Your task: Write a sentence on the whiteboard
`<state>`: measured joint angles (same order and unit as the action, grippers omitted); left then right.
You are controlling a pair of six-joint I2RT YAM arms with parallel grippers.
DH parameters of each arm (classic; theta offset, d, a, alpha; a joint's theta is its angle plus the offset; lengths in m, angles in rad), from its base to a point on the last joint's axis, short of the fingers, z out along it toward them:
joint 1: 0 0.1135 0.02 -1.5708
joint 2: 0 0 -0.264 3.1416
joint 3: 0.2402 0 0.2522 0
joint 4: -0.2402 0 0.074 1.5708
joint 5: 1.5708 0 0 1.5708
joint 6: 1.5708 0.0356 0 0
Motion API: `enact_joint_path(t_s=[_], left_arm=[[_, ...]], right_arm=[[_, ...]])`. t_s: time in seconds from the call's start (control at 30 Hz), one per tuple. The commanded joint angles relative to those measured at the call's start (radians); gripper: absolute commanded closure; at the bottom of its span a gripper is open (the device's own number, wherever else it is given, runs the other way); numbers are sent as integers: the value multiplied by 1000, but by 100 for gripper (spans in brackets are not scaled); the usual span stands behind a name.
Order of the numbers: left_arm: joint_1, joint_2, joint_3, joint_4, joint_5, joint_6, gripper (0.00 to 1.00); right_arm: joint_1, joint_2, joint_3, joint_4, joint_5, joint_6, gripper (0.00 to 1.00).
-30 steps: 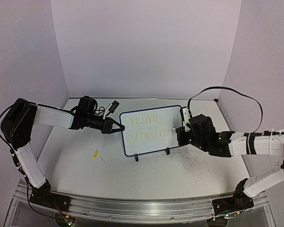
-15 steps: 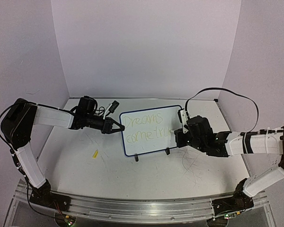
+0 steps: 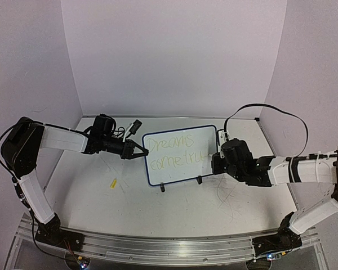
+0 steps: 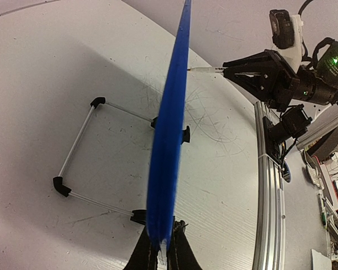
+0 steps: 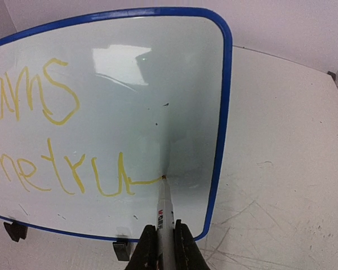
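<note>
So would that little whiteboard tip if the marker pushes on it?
Probably light and tippy: the whiteboard is thin, upright on a slim wire stand. The left gripper clamping its edge should steady it. Its edge looks straight, so likely stiff.

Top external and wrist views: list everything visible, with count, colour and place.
whiteboard: one, white, blue rim, upright mid-table.
sentence: one, yellow, two lines on the whiteboard.
marker: one, pale barrel, tip on the whiteboard's lower line.
clip feet: two, black, under the whiteboard's bottom rim.
wire stand: one, silver, black corners, behind the whiteboard.
small piece: one, yellow, on the table left of the whiteboard.
table: one, white, scuffed.
left gripper: one, black, shut on the whiteboard's left rim.
right gripper: one, black, shut on the marker.
</note>
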<state>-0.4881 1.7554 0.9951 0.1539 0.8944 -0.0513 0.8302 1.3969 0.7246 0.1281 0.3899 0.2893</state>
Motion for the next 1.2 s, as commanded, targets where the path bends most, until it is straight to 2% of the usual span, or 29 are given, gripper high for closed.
enact_joint_path(t_s=[0.0,0.67,1.17], left_arm=[[-8,25,27,-46,-53,44,100],[-7,18,28,-48,-52,45,100],[-7,19,28,-47,-50,44,100]], right_arm=[[-3,-29,20,1,87,15,100],[-3,43,74,68,-6,-27,100],[-3,36,26,33,-71,3,100]])
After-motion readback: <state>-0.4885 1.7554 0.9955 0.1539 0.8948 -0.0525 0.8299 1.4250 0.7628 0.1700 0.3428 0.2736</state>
